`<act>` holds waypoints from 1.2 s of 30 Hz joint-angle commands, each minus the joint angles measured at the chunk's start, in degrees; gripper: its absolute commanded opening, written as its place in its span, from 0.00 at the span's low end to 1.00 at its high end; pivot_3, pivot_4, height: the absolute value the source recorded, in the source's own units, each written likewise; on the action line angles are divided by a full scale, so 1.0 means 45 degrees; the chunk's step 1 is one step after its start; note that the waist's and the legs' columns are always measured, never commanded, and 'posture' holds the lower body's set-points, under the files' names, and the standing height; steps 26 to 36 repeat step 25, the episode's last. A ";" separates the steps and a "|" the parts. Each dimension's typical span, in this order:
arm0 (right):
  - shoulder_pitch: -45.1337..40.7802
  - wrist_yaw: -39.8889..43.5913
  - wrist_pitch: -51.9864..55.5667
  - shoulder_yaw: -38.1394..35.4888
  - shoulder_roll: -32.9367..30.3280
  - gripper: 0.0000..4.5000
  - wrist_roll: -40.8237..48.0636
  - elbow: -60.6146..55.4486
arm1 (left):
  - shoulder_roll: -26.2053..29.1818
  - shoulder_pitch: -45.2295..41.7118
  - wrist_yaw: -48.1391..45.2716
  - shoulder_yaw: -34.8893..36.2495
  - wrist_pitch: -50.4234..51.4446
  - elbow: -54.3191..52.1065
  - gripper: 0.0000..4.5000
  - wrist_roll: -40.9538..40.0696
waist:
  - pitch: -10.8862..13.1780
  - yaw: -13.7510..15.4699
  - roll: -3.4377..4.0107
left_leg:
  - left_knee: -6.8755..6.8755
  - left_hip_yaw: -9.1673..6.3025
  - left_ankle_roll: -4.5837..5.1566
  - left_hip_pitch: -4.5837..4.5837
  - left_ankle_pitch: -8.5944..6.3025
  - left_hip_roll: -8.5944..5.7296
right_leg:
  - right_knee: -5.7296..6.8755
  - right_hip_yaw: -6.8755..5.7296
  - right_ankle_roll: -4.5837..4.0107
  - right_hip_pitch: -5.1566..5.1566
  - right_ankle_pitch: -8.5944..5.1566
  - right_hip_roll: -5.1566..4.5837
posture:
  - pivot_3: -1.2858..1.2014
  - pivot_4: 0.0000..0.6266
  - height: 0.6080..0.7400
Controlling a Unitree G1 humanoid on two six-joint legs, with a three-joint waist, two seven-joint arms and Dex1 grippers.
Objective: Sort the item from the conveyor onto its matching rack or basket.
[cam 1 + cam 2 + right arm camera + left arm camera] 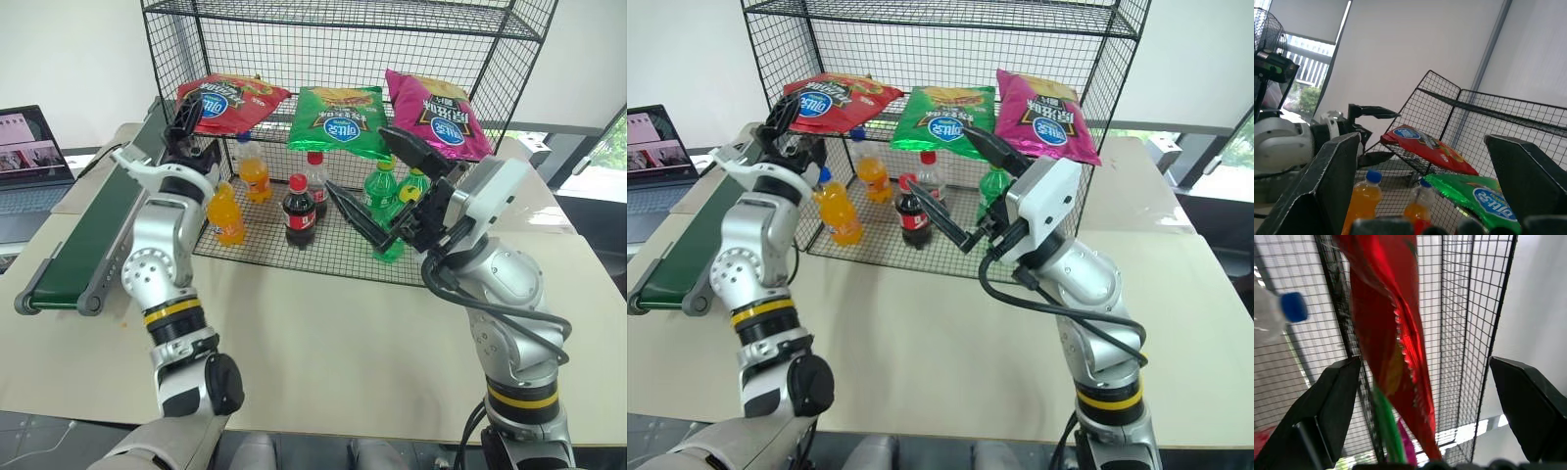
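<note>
The red chip bag (230, 101) lies on the middle shelf of the black wire rack (343, 29), at the shelf's left end, beside the green chip bag (340, 119) and the magenta chip bag (434, 114). The left hand (184, 116) stands directly in front of the red bag's near edge with its fingers spread wide and nothing between them in a grip. In the left wrist view the bag's crimped edge (1400, 347) sits in the gap between the two fingers (1327, 401), close to them; whether the edge touches either finger cannot be determined from these views. The right hand (377, 191) hovers released in front of the lower shelf, just before the bottles, and holds nothing.

Hazards from this position:

- Snagging. The bag edge lies between the left fingers. A sideways or upward withdrawal may catch the crimp and drag the bag off the shelf.
- Overhang. The bag's near edge appears to project past the shelf front. A light contact may tip it down onto the orange drink bottles (227, 211) below.
- Wire contact. The left fingers are near the rack's vertical grid. A wide swing may hook a wire and shake the shelf.
- Right hand. Any forward motion may topple the cola bottle (298, 211) or the green bottles (384, 191).

The conveyor (93, 230) lies beside the left arm with no item visible on it.
</note>
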 commanded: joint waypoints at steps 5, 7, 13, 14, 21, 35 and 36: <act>0.1880 -0.1046 0.1124 -0.0455 0.0071 1.00 0.0360 -0.1076 | 0.3853 0.3894 -0.1114 -0.1529 0.3436 -0.3691 0.99 -0.0420 | -0.0001 -0.0059 0.0005 | -0.0007 0.0000 -0.0007 0.0011 0.0004 0.0001 | 0.0023 -0.0007 -0.0001 -0.0011 -0.0001 -0.0001 | 0.52 0.24 1.00; 0.2379 -0.1594 0.1735 -0.0563 0.0209 1.00 0.0435 -0.1262 | 0.4638 0.4591 -0.1962 -0.1880 0.3662 -0.4074 0.99 0.0048 | 0.0005 -0.0041 0.0015 | -0.0014 -0.0001 -0.0020 0.0020 0.0010 -0.0002 | 0.0044 -0.0010 -0.0005 -0.0015 -0.0005 -0.0001 | 0.52 0.24 1.00; 0.4871 -0.2584 0.1310 0.0185 0.0122 1.00 -0.1731 -0.0508 | 0.7223 0.7633 -0.5924 -0.6791 0.1072 -0.5134 0.99 0.8564 | 0.0006 -0.0073 0.0072 | -0.0106 0.0022 -0.0076 0.0074 0.0038 -0.0007 | -0.0012 -0.0011 -0.0028 -0.0014 -0.0024 -0.0018 | 0.52 0.24 1.00; 0.5088 -0.2734 0.1149 0.0208 0.0196 1.00 -0.1997 -0.0329 | 0.7128 0.7818 -0.6043 -0.7165 0.0537 -0.4795 0.99 0.9492 | 0.0007 -0.0092 0.0073 | -0.0131 0.0026 -0.0091 0.0065 0.0048 -0.0007 | -0.0029 -0.0008 -0.0029 -0.0020 -0.0022 -0.0018 | 0.52 0.24 1.00; 0.5790 -0.3764 0.0532 -0.0041 0.0785 1.00 -0.3162 0.0805 | 0.5717 0.7447 -0.7166 -0.7757 -0.2312 -0.2602 0.99 1.2890 | 0.0014 -0.0101 0.0062 | -0.0181 0.0024 -0.0091 0.0038 0.0053 -0.0005 | -0.0048 -0.0009 -0.0038 -0.0044 -0.0025 -0.0017 | 0.52 0.24 1.00; 0.5925 -0.4006 0.0240 -0.0164 0.1025 1.00 -0.3438 0.1152 | 0.5450 0.7286 -0.8066 -0.7943 -0.2612 -0.2195 0.99 1.3728 | 0.0013 -0.0077 0.0061 | -0.0177 0.0024 -0.0074 0.0034 0.0044 -0.0005 | -0.0049 -0.0010 -0.0036 -0.0040 -0.0024 -0.0017 | 0.52 0.24 1.00; 0.5925 -0.4006 0.0240 -0.0164 0.1025 1.00 -0.3438 0.1152 | 0.5450 0.7286 -0.8066 -0.7943 -0.2612 -0.2195 0.99 1.3728 | 0.0013 -0.0077 0.0061 | -0.0177 0.0024 -0.0074 0.0034 0.0044 -0.0005 | -0.0049 -0.0010 -0.0036 -0.0040 -0.0024 -0.0017 | 0.52 0.24 1.00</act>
